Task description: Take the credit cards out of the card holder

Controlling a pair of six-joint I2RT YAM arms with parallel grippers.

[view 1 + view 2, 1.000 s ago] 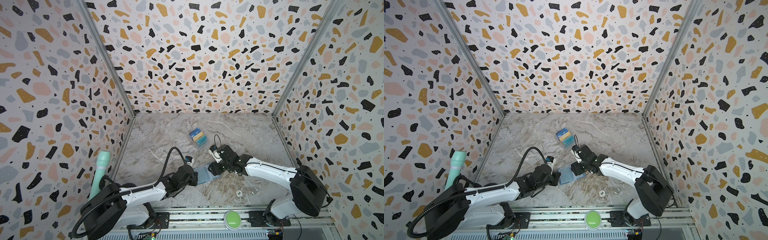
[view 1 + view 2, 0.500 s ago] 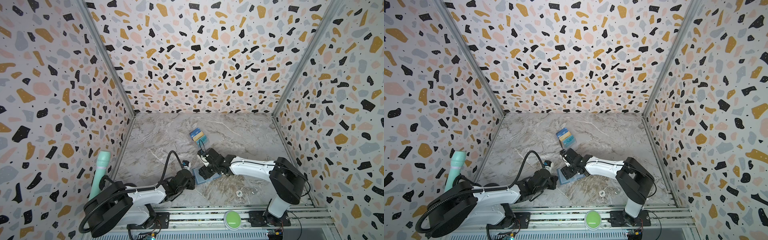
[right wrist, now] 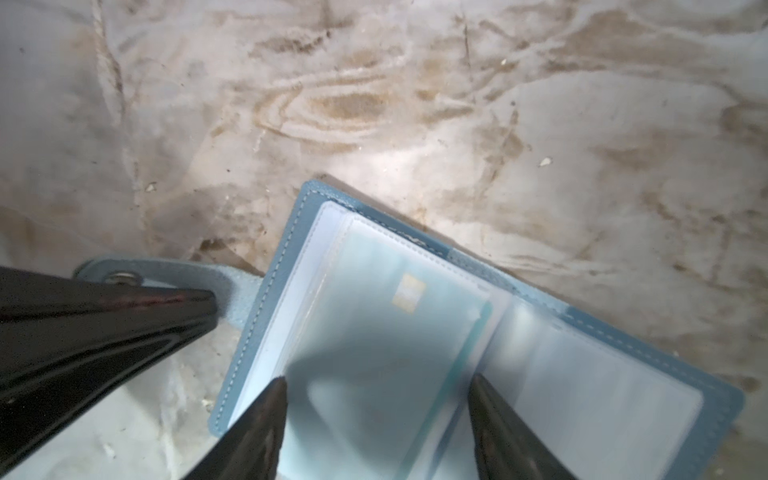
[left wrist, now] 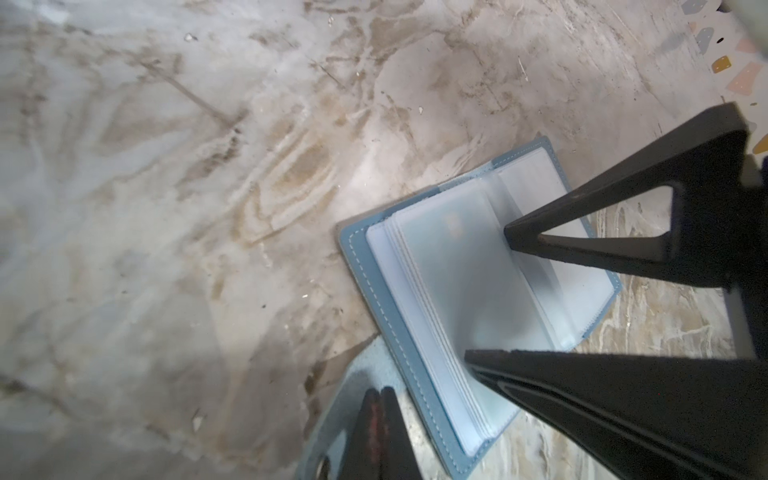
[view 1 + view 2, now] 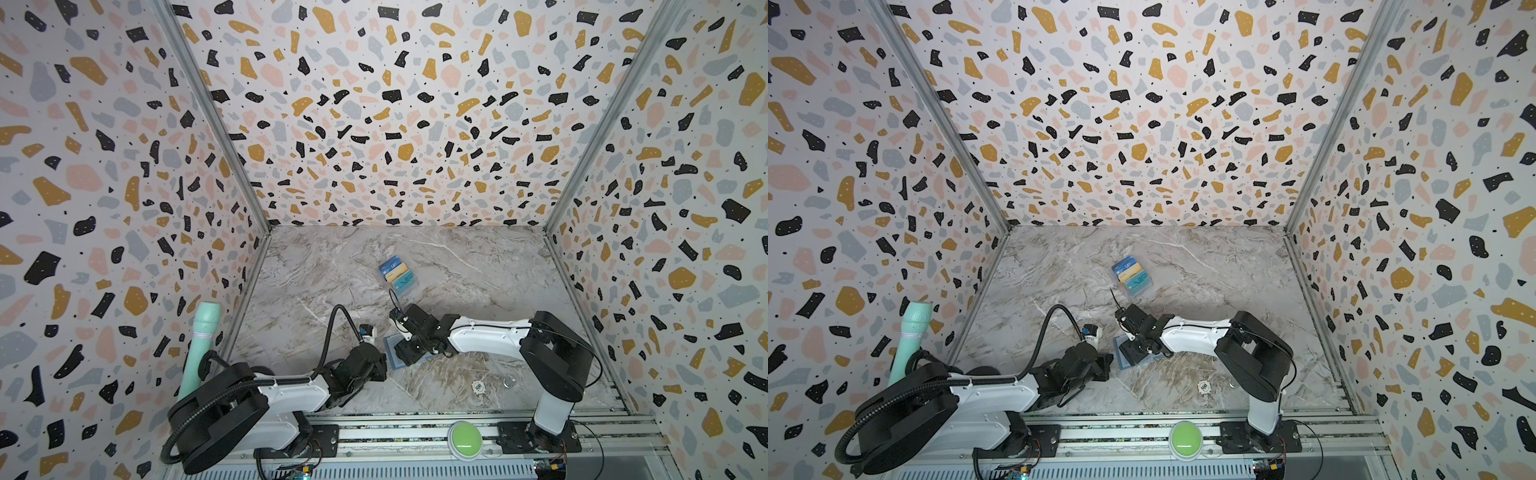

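Note:
The card holder [image 5: 391, 354] [image 5: 1123, 356] lies open near the table's front middle, a slate-blue wallet with clear sleeve pages [image 4: 465, 291]. One sleeve holds a pale teal credit card [image 3: 399, 332] with a gold chip. My right gripper [image 3: 378, 384] [image 4: 490, 295] [image 5: 405, 353] stands open, with one fingertip on each side of that page. My left gripper [image 4: 378, 392] [image 5: 380, 368] is shut, its tips resting on the wallet's strap tab [image 3: 232, 299]. Three more credit cards [image 5: 397, 275] [image 5: 1131, 274], dark blue, yellow-tan and teal, stand farther back.
Those cards sit in a clear tiered stand [image 5: 404, 287]. Two small round objects [image 5: 478, 387] [image 5: 508, 381] lie front right. A green button [image 5: 464, 436] sits on the front rail. A mint-green cylinder [image 5: 201, 345] leans inside the left wall. Patterned walls enclose three sides.
My right gripper has moved left and toward the front, coming over the open wallet. My left gripper has drawn slightly toward the front and stays shut.

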